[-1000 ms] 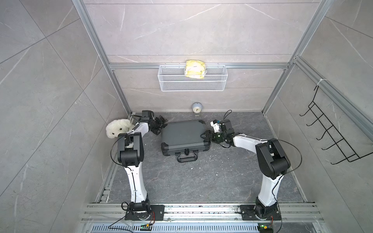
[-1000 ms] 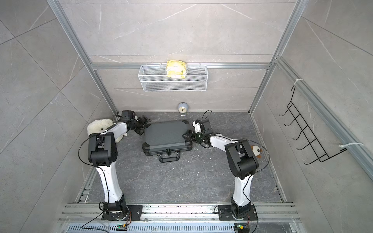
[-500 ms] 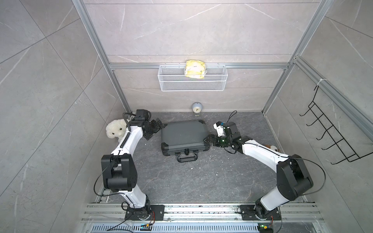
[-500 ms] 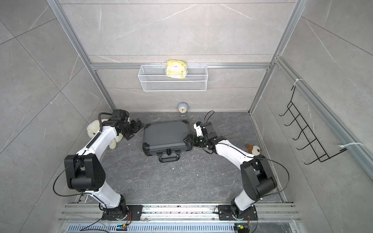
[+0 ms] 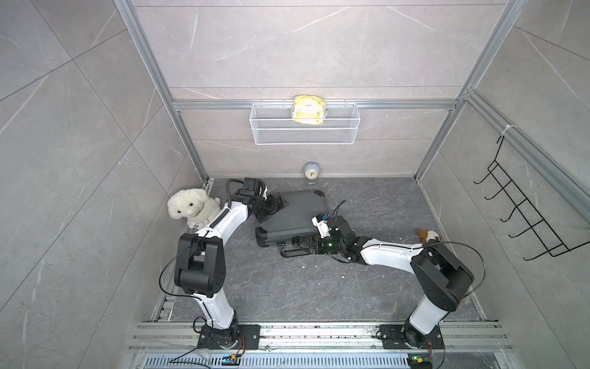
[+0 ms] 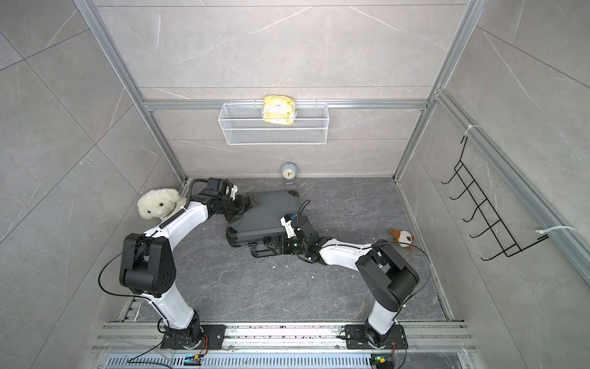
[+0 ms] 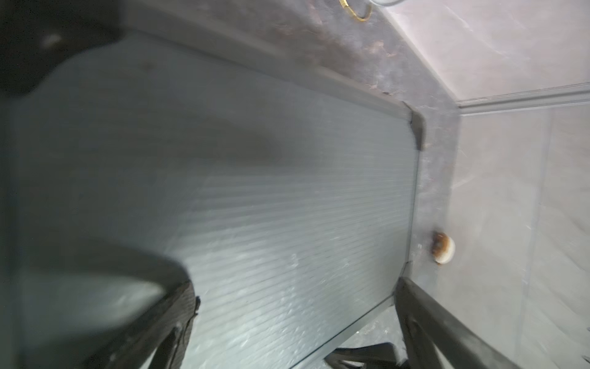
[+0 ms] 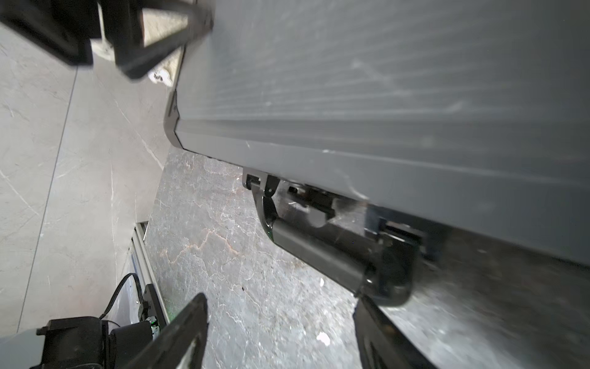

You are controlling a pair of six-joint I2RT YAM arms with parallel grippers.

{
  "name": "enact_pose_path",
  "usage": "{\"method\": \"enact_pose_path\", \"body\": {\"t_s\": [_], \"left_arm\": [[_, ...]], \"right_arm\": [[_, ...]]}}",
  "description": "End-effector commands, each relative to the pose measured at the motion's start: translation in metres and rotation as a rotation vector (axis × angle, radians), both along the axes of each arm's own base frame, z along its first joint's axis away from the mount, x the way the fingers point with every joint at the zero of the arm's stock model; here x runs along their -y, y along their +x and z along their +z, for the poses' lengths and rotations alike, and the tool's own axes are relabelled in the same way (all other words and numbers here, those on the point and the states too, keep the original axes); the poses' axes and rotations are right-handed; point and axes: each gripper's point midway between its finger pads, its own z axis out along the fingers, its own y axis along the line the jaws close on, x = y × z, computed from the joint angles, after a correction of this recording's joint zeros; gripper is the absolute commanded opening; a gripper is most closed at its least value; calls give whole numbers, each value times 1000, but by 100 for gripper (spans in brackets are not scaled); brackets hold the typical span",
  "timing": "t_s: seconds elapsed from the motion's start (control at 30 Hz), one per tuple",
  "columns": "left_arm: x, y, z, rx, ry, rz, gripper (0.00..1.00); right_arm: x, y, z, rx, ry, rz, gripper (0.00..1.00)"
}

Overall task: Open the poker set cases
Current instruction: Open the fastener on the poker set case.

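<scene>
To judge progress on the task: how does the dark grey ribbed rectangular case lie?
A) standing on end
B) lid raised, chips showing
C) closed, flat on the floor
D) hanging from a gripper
C: in both top views the dark grey ribbed rectangular case lies flat on the grey marbled floor, lid down, nothing inside showing.

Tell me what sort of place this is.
Likely a robot test cell dressed as a room corner: tiled walls in an aluminium frame, two robot arms bolted to a floor rail, and props like a wire basket and plush dog.
</scene>
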Motion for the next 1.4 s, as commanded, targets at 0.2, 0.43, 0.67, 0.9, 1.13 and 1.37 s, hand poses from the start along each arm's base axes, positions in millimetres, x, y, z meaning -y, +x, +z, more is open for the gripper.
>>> {"method": "enact_pose_path", "body": {"t_s": [0.2,0.43,0.67,0.9,1.13,1.37], "left_arm": [[-15,-38,-100,-203,20,62,99],[-17,-45,-112,-223,14,71,99],[-18,-43,-114,-229,5,77,99],[-29,-31,-78,-170,-33,104,99],[-45,-21,0,-43,-59,126,99],[-105,-53,22,4,-81,268,100]], "right_arm": [[-25,15,-4,41,68,-32,68],[-37,23,4,65,87,-36,68],[-53,23,-6,44,77,-13,68],[-49,17,-24,17,81,-15,68],[-20,16,32,111,32,-14,78],[76,42,43,98,-34,-162,96]]}}
